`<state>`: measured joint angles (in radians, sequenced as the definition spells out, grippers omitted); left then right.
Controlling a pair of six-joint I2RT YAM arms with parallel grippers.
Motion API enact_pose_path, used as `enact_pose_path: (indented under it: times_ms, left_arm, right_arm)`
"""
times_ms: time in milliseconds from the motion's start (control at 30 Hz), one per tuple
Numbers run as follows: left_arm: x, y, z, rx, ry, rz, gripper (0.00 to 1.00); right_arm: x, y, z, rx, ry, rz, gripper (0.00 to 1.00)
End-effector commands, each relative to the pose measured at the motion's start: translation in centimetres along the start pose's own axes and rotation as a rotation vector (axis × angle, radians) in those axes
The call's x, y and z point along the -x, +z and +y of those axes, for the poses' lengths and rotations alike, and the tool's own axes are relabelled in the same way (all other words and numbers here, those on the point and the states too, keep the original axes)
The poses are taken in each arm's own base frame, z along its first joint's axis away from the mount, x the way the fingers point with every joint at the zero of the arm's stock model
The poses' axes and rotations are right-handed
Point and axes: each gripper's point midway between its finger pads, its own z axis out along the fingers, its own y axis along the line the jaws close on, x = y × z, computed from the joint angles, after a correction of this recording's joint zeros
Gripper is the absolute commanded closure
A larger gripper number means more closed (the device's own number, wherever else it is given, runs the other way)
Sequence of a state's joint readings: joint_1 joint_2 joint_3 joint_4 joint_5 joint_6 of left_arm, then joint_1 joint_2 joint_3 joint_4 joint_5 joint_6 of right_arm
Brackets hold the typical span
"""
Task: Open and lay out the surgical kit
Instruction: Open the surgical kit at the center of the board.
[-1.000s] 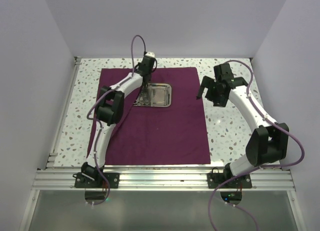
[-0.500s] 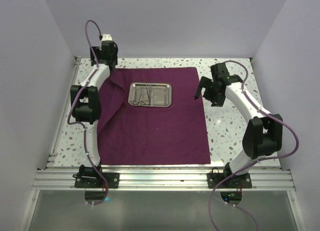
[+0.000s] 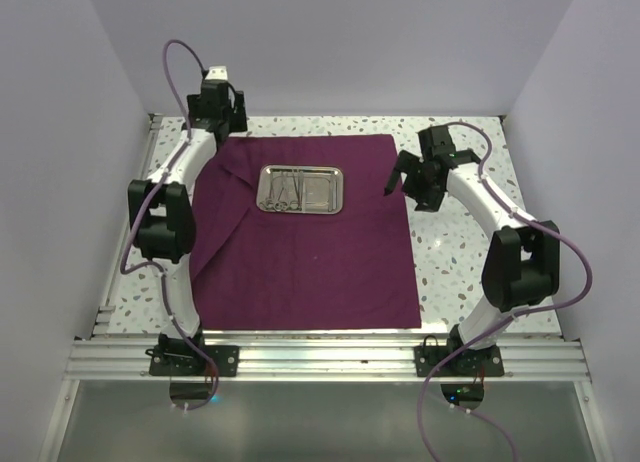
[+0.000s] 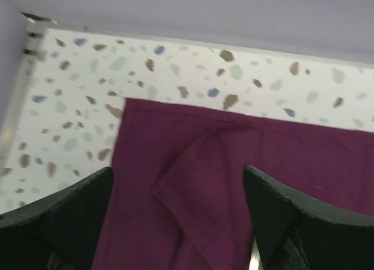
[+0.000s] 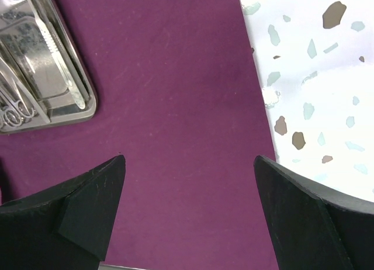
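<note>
cloth wrap (image 3: 310,262) lies mostly flat; steel tray (image 3: 325,190) with instruments (image 3: 283,189) sits on it near the far edge, centre. step: last unfolding. left gripper (image 4: 176,170) spread, empty, over a doubled-over flap (image 4: 198,159) at the far left corner. right gripper (image 5: 188,159) spread, empty, above the wrap's right edge. next, likely: pinch the flap, draw it outward.

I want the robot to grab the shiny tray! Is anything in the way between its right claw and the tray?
No, nothing visible is. The right gripper is open near the right edge of the purple cloth, and only flat cloth lies between it and the steel tray.
</note>
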<state>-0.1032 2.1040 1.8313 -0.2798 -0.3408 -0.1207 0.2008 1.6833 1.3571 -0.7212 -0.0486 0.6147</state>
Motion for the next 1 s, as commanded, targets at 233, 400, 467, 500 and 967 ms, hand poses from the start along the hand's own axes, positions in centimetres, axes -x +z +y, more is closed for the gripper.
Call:
enact_pose_path:
  times_ms: [233,400,467,500,967]
  left_arm:
    - [-10.1,0.7,-0.8,-0.125,-0.473,0.235,0.16]
    - [-11.7,1.4,-1.1,-0.107,-0.545,0.259,0.19]
    - [-11.9,1.8,-0.9,-0.103,-0.564,0.256,0.20]
    - [-12.4,2.0,-1.0,-0.103,-0.572,0.262,0.20]
    - [-12.7,4.9,-0.7,-0.131,-0.606,0.232,0.42]
  right_arm:
    - [0.7,-1.9,0.5,0.035,-0.005,-0.046,0.05]
    - [0.1,-2.4,-0.2,0.017,-0.011,-0.044,0.05]
    - [0.2,-2.6,-0.4,0.011,-0.016,-0.052,0.05]
    - [0.2,-2.7,-0.4,0.007,-0.019,-0.049,0.05]
    - [0.0,-2.2,-1.0,-0.030,-0.025,-0.033,0.05]
